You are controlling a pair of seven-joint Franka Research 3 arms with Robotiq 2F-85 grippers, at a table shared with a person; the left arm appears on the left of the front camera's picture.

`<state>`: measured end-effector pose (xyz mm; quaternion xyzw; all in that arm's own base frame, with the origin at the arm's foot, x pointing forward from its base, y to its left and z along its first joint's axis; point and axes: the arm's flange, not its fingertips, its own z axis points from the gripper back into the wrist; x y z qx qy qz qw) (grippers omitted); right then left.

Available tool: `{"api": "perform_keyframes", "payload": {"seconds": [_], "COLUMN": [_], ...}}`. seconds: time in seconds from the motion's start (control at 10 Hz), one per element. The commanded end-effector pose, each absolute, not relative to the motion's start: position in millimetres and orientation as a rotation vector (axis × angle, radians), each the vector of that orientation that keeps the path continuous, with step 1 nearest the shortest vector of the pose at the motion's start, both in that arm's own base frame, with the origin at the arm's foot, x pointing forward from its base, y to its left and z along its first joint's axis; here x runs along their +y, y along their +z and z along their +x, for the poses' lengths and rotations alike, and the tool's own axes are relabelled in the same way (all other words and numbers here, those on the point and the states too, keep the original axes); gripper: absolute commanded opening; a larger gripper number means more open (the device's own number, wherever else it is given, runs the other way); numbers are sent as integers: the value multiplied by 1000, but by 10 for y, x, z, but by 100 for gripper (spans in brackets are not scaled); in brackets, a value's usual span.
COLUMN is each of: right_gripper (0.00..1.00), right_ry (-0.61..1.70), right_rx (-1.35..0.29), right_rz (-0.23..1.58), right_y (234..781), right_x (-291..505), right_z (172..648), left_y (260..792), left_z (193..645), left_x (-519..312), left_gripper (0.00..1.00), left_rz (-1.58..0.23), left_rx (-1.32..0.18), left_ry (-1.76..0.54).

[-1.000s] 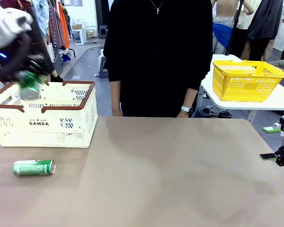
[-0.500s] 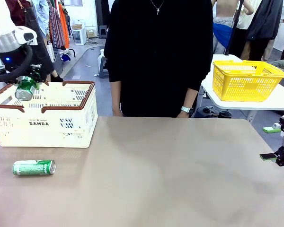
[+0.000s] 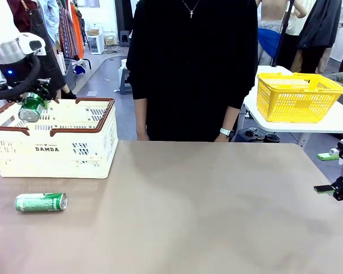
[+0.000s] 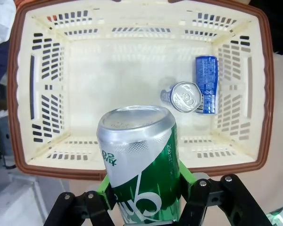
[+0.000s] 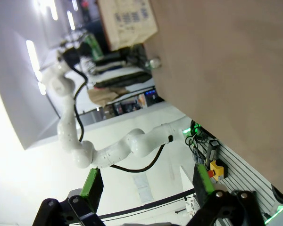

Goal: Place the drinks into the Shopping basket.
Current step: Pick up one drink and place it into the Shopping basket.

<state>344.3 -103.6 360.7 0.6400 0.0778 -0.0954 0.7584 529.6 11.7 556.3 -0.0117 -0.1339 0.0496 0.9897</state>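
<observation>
1. A smooth tan table (image 3: 217,211) fills the foreground; a person in black stands at its far edge, with a bright yellow mesh basket (image 3: 298,96) on a white side table.
2. The cream slotted plastic basket with brown rim (image 3: 57,137) sits far left, holding a blue-and-white can (image 4: 206,84) and a silver-topped can (image 4: 184,96).
3. A second green metal can (image 3: 41,202) lies on the table, near the basket.
4. The left gripper (image 4: 148,195) hangs above the basket, clamped on a green metal can (image 4: 140,160).
5. The right gripper (image 5: 146,183), spread wide, holds nothing.

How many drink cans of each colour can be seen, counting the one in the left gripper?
Green cans: 2, one held by the left gripper over the Shopping basket, one lying on the table.
Blue and white cans: 2, inside the basket.
Total: 4
</observation>
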Motion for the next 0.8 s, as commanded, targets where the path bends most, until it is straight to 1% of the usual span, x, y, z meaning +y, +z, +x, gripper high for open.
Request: {"api": "perform_keyframes", "payload": {"seconds": [0.0, 0.2, 0.3, 0.5, 0.6, 0.7], "right_gripper": [100, 100, 100, 100, 100, 100], "right_ry": [-224, -224, -224, -224, -224, -224], "right_rx": [183, 183, 183, 183, 183, 183], "right_rz": [1375, 1375, 1375, 1375, 1375, 1375], "right_y": [3642, 3642, 3642, 3642, 3642, 3642], "right_x": [-1027, -1027, -1027, -1027, -1027, -1027], "right_z": [3408, 3408, 3408, 3408, 3408, 3408], "left_y": [5563, 5400, 5236, 4932, 4796, 4657], "left_z": [5296, 5918, 6072, 6143, 6166, 6185], "left_x": [117, 371, 464, 524, 536, 558], "left_gripper": [0, 0, 0, 0, 0, 0], "left_rz": [-24, 31, 31, 37, 35, 30], "left_rx": [-269, -206, -151, -215, -210, -158], "left_ry": [100, -20, -79, -62, -67, -54]}}
